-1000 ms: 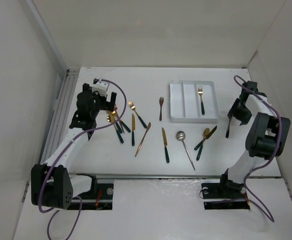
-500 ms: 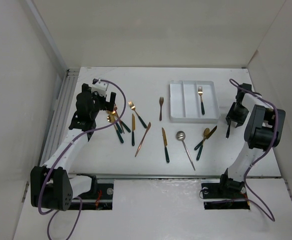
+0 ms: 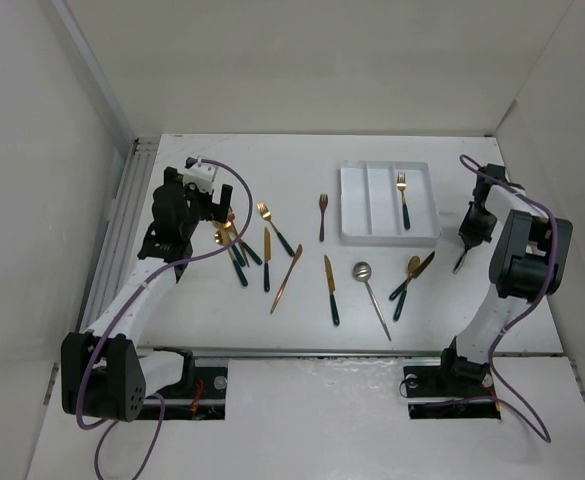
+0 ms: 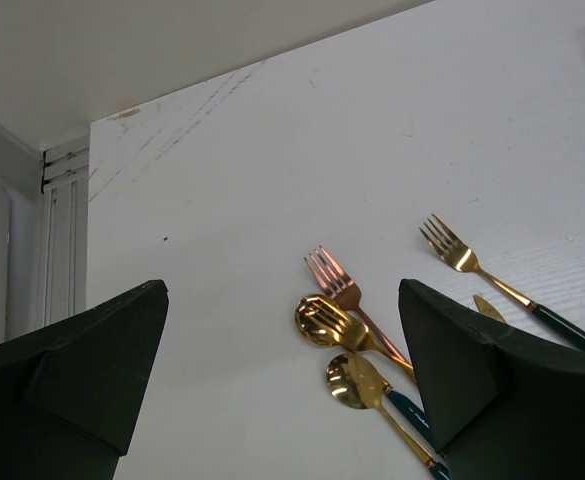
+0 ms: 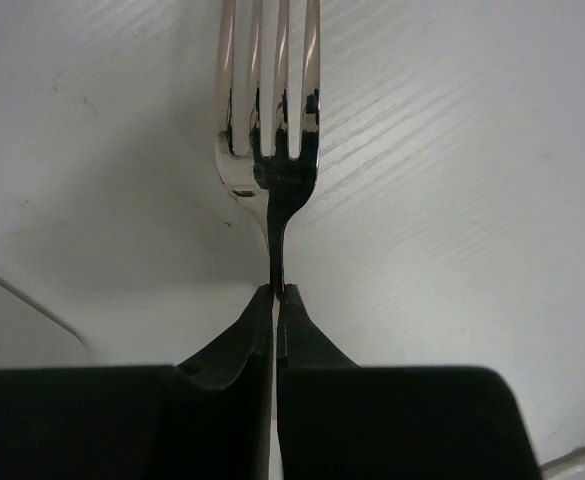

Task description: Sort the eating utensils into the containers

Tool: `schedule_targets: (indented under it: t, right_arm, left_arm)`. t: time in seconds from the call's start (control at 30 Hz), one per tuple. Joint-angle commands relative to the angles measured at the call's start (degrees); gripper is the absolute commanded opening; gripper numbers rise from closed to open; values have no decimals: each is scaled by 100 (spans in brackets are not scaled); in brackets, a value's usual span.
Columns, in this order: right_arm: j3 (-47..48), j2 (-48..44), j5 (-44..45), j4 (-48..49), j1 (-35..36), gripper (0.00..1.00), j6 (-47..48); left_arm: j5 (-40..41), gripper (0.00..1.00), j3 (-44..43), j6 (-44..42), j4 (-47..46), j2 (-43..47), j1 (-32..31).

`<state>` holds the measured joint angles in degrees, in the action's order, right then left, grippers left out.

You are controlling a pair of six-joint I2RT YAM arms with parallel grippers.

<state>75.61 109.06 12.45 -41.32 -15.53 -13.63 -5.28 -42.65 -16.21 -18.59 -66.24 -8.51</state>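
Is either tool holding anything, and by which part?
The right tool pinches a fork by its neck, just below the tines. The left tool is open and empty.

Left arm (image 3: 137, 290): stretched forward along the left side, wrist held above the surface.
Left gripper (image 4: 282, 300): fingers spread wide apart, nothing between them.
Right arm (image 3: 527, 262): folded, elbow raised, wrist bent downward.
Right gripper (image 5: 275, 298): fingers pressed together on the neck of a fork (image 5: 270, 150), tines pointing away.
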Motion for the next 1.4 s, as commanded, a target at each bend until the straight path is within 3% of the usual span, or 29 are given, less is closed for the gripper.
schedule_targets:
  t: [0.0, 0.13, 0.27, 0.53, 0.7, 0.8, 0.83, 0.97, 1.07, 1.2, 1.37]
  right_arm:
    - [532, -726, 669, -33, 225, 0, 97]
    - [981, -1079, 1339, 88, 1199, 0, 649]
    - [1429, -826, 568, 282, 2017, 0, 1099]
    - [2474, 651, 504, 133, 2142, 0, 1169]
    - [2476, 1029, 302, 186, 2194, 0, 1169]
    - [2327, 1030, 39, 186, 2195, 29, 1021]
    - [2326, 1030, -14, 186, 2195, 50, 1020]
    - [2247, 811, 117, 186, 2317, 74, 1020]
    - [2247, 460, 170, 186, 2378, 78, 915]
    - [2353, -68, 354, 186, 2571, 78, 538]
    - [2187, -578, 426, 247, 3204, 78, -104]
  left_arm:
    - [36, 100, -24, -32, -110, 137, 16]
    - [-17, 100, -24, 39, -110, 23, 16]
    - [-148, 100, -137, 240, -40, -100, 16]
    - [-764, 100, -560, 109, 689, -275, 16]
    - [-957, 100, -638, 57, 883, -433, 16]
    - [-1457, 100, -700, -207, 1059, -487, 16]
    - [-1641, 100, -753, -294, 1129, -487, 16]
    - [-2124, 100, -753, -348, 1366, -539, 16]
    - [-2346, 100, -753, -287, 1533, -592, 16]
    - [-1471, 100, -918, 556, 1927, -854, 16]
    - [-678, 84, -1473, 1197, 3568, -1189, 16]
